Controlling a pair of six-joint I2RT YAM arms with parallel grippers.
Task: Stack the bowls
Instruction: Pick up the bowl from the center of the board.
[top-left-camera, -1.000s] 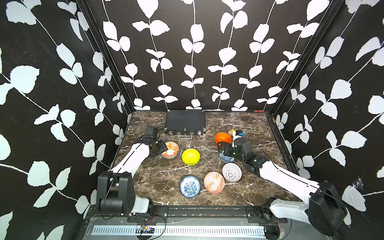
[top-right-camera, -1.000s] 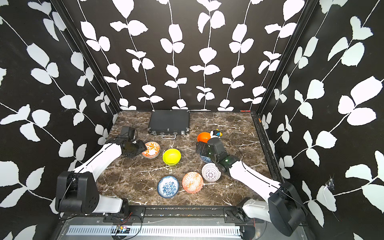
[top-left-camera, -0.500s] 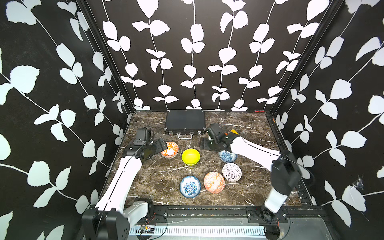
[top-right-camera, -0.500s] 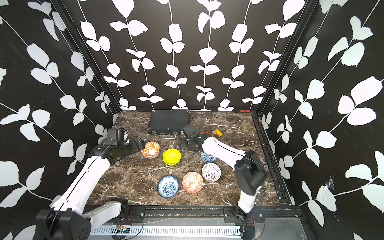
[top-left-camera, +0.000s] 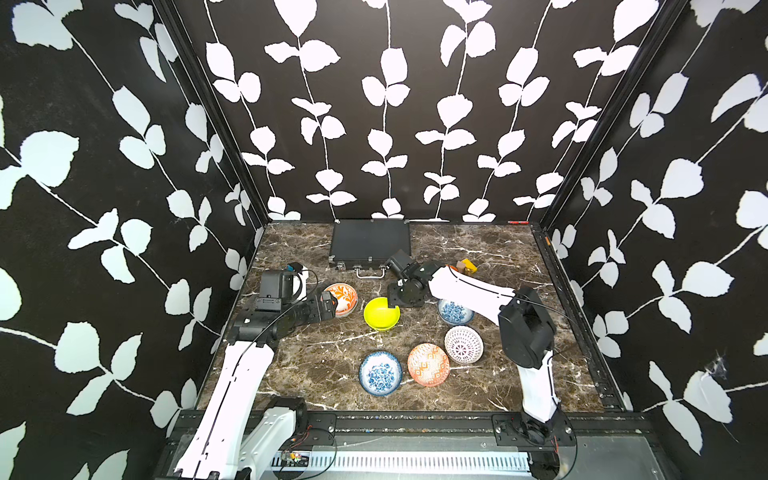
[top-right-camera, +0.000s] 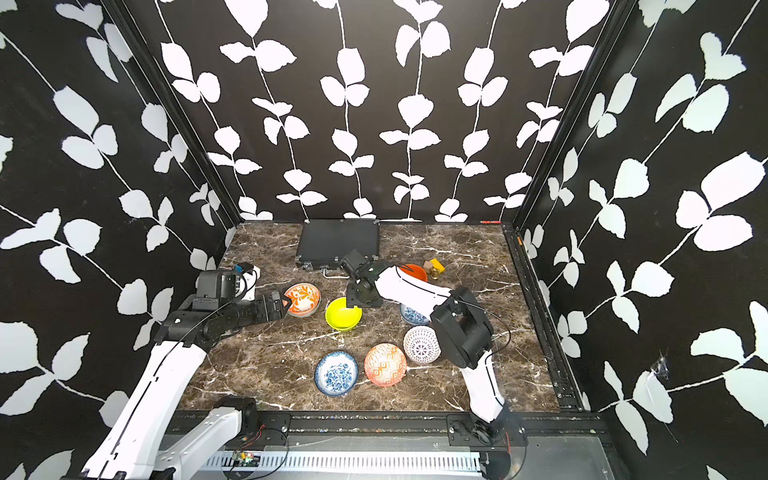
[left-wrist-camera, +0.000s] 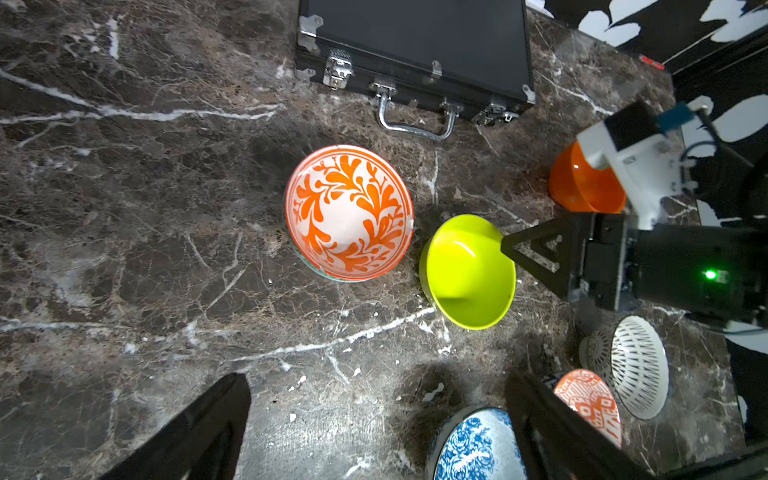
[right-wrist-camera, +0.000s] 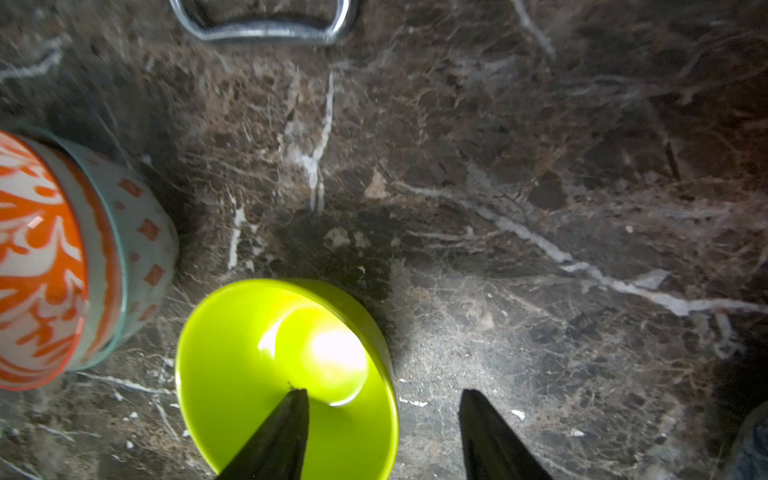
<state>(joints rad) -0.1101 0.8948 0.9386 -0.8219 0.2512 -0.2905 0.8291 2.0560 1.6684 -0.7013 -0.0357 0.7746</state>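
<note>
On marble (top-left-camera: 316, 365): eight bowls (top-left-camera: 381, 316), one case (top-left-camera: 368, 241)

White arm links (top-left-camera: 241, 374), black joints (top-left-camera: 525, 328), black triangular jaws, white camera mount (left-wrist-camera: 631, 166) (one green light (left-wrist-camera: 710, 274))

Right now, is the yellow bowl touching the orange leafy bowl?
Apart. The right wrist view shows bare table between the yellow bowl and the orange leafy bowl.
</note>
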